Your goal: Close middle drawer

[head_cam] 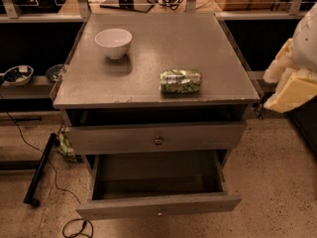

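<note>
The grey cabinet (pixel 158 58) stands in the middle of the camera view. Its middle drawer (pixel 157 205) is pulled far out toward me, showing an empty deep box and a low front panel with a small round knob (pixel 159 212). The top drawer (pixel 156 138) above it stands slightly out, with a dark gap under the cabinet top. The lowest drawer is hidden below the open one. My gripper (pixel 292 90), cream and white, hangs at the right edge of the view, level with the cabinet top, to the right of the cabinet and apart from it.
A white bowl (pixel 114 42) and a green snack bag (pixel 181 81) sit on the cabinet top. Dark shelving with dishes (pixel 20 75) runs behind and to the left. A black bar (pixel 39 170) and cables (pixel 74 227) lie on the speckled floor at the left.
</note>
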You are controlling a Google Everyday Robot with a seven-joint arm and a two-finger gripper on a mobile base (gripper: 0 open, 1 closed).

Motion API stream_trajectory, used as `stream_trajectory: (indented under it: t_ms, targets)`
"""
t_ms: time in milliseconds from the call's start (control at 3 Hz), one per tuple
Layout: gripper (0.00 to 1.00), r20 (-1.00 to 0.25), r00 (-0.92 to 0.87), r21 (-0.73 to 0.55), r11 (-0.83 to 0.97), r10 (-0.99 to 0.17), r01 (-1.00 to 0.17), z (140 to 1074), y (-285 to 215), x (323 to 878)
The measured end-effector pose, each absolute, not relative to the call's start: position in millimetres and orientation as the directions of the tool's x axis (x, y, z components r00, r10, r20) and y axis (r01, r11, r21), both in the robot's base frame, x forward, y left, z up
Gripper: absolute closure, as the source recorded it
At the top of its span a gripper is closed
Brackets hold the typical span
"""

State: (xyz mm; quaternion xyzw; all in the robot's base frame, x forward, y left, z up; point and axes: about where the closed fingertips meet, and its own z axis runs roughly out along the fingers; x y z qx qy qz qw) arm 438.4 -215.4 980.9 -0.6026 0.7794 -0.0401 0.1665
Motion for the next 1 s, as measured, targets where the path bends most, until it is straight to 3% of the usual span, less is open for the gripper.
stream_trajectory:
  t_ms: [333,667,1000]
  targets:
    - [0.8,-0.211,-0.218,-0.263,0.271,-0.953,-0.926,980.9,-215.4,438.4]
    - [1.0,-0.211,-0.218,-0.263,0.271,-0.953,-0.926,980.9,-215.4,438.4]
    - [1.0,-0.217,-0.216,-0.278,0.273,-0.952,-0.921,982.8,-215.4,437.0]
